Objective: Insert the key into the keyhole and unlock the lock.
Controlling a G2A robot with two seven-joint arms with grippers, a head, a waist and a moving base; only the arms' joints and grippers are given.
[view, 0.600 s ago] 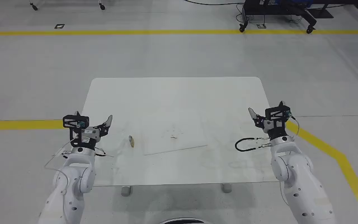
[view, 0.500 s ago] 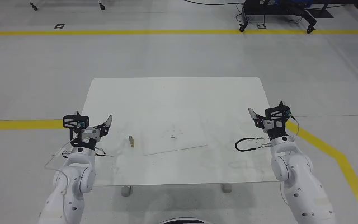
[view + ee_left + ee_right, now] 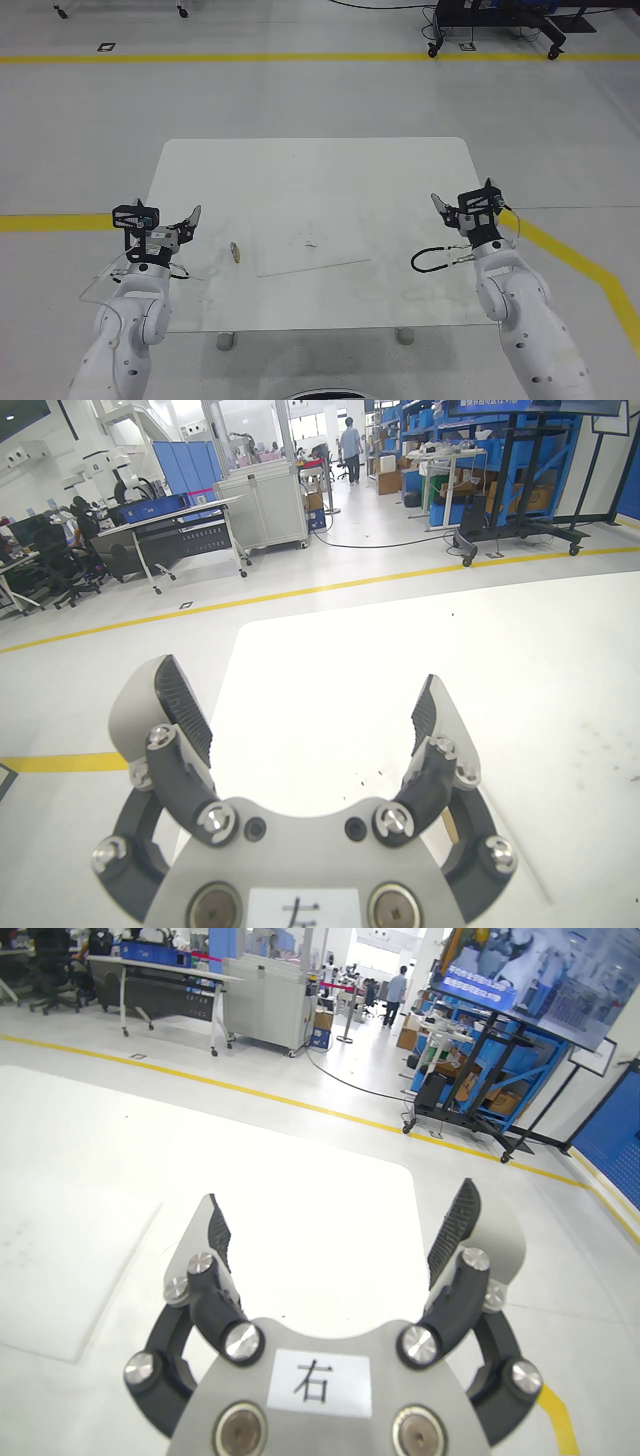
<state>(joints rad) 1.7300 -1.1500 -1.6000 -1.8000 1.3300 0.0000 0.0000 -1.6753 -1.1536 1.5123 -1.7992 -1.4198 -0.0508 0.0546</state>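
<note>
Lock (image 3: 235,251) first: a small brass-coloured lump lying flat on the white table (image 3: 310,170), in the near left part, tilted a little off square. It is too small for me to make out the keyhole. The key (image 3: 313,241) is a tiny pale thing near the middle of the table, well apart from the lock and to its right. Nothing touches either one. Just nearer than the key runs the edge of a thin flat sheet (image 3: 320,266).

My left hand (image 3: 158,212) (image 3: 300,680) hangs at the table's left edge, fingers spread wide and holding nothing, with the lock a short way to its right. My right hand (image 3: 462,195) (image 3: 340,1193) sits at the right edge, also spread wide and empty; its inner finger is over the table and the outer one is past the rim. From it to the key the tabletop is bare, and the same goes for the stretch from the left hand to the lock. The far half of the table is open too, and beyond the edges there is floor with yellow lines, with a black wheeled stand and other furniture farther off.

Since half a second ago my right hand has come inward over the right rim, towards the middle. My left hand, the lock and the key lie where they were.
</note>
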